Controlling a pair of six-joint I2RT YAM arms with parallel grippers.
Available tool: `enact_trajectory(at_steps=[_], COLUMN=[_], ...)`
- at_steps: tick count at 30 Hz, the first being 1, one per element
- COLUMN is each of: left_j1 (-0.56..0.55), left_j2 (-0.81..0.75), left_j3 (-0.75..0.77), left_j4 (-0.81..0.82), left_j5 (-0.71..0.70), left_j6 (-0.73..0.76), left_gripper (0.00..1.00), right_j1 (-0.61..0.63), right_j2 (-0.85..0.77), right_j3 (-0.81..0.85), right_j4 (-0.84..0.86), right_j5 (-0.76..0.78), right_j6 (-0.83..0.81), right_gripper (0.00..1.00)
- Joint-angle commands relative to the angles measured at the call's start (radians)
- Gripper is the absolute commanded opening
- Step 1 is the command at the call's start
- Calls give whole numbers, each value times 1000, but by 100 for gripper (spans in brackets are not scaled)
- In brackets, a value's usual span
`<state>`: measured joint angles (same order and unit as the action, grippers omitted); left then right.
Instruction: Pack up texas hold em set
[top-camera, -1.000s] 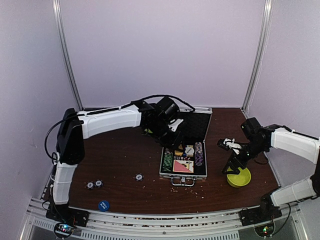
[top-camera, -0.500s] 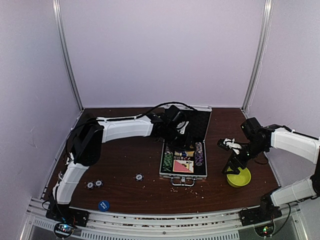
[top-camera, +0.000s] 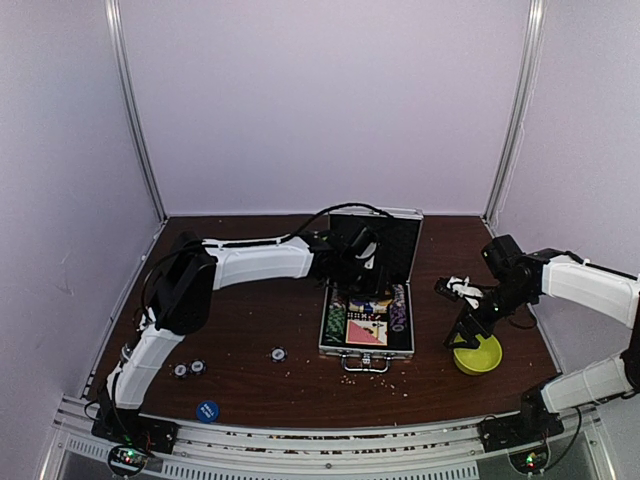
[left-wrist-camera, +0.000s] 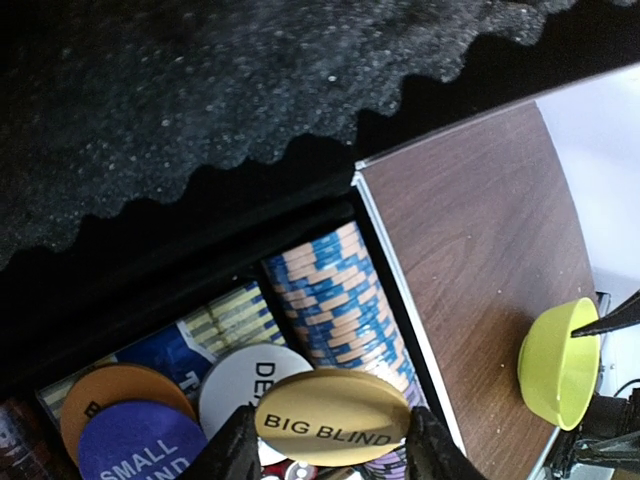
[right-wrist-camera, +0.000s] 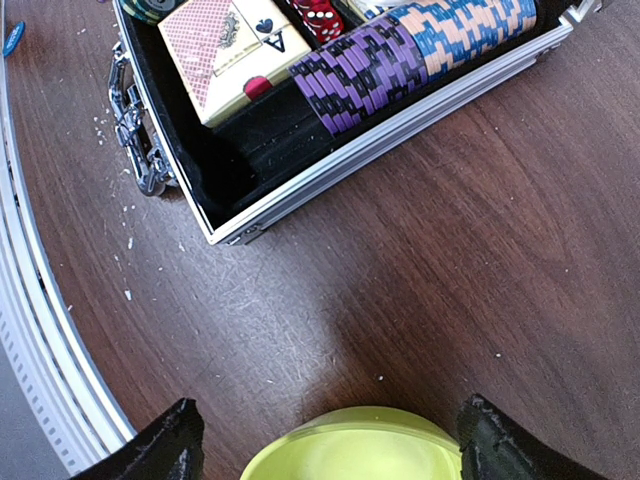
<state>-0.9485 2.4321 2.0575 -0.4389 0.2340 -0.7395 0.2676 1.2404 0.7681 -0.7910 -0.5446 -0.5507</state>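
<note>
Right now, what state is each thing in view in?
case: open, lid upright.
left gripper: shut on BIG BLIND disc, over the case.
BIG BLIND disc: held, not yet packed.
right gripper: open, empty, above the bowl.
bowl: upright.
loose chips: three, lying outside the case.
blue disc: lying loose, outside the case.

Two white-shelled arms (top-camera: 250, 262), black joints (top-camera: 185, 285), looping black cable (top-camera: 345, 207), black bases (top-camera: 128, 432) with small lights
</note>
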Motion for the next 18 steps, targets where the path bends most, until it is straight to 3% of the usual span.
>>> enact_trajectory(at_steps=[1, 18], left_j1=[8, 7], left_j2=[19, 46], left_j3=[26, 59], left_j4=[-54, -112], left_j5=[-76, -126], left_j6=[-26, -21], left_gripper=[47, 53], right_j1=[-6, -5], right_j2=[7, 10], right_j3=[18, 17], right_j4=[-4, -5], right_j5=[6, 6], right_j6=[-2, 0], right_gripper=[88, 88])
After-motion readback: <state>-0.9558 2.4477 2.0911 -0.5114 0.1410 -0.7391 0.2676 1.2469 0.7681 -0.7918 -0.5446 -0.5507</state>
